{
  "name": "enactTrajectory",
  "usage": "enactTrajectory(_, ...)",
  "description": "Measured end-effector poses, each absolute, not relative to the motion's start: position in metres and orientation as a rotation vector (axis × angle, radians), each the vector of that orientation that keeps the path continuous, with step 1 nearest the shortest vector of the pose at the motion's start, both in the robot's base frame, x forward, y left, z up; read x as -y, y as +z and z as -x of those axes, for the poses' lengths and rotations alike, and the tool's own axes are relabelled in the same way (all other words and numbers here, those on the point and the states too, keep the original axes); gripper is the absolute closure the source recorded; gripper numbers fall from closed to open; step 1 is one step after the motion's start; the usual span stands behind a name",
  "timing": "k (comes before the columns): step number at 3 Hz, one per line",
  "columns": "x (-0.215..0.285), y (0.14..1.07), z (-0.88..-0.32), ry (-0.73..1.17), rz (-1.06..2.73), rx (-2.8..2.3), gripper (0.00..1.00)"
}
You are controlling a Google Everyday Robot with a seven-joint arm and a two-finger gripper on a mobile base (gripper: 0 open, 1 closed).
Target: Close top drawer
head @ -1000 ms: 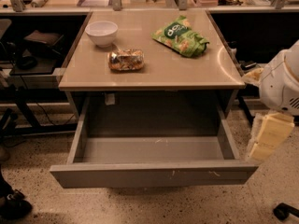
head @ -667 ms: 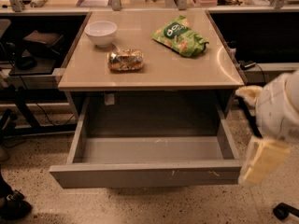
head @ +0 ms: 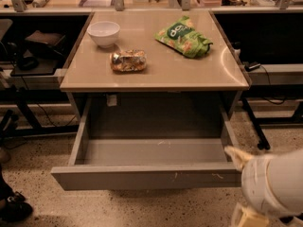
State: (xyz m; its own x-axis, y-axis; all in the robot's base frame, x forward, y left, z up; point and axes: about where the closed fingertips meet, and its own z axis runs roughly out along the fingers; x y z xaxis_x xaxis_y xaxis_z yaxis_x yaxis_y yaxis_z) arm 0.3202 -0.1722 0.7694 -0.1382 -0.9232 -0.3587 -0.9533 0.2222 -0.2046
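Note:
The top drawer (head: 147, 176) is a wide grey metal drawer and stands pulled far out under the beige table top (head: 156, 72). Its inside (head: 151, 151) is bare. Its flat front panel has small white scratches right of centre. My gripper (head: 238, 157) is at the lower right. Its cream tip lies at the right end of the drawer's front panel, by the front right corner. The bulky white arm (head: 274, 188) behind it fills the bottom right corner and hides the floor there.
On the table top lie a white bowl (head: 104, 33), a can on its side and a green chip bag (head: 184, 37). Dark desks with cables stand left and right. A table leg (head: 251, 122) is at the right. A shoe (head: 14, 207) is at the bottom left.
My arm has moved down and to the left, from beside the table's right edge to the drawer's front right corner. The drawer has not moved.

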Motion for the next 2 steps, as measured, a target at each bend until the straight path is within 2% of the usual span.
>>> enactTrajectory(2, 0.197, 0.66, -0.264, 0.167, 1.733, -2.285, 0.0)
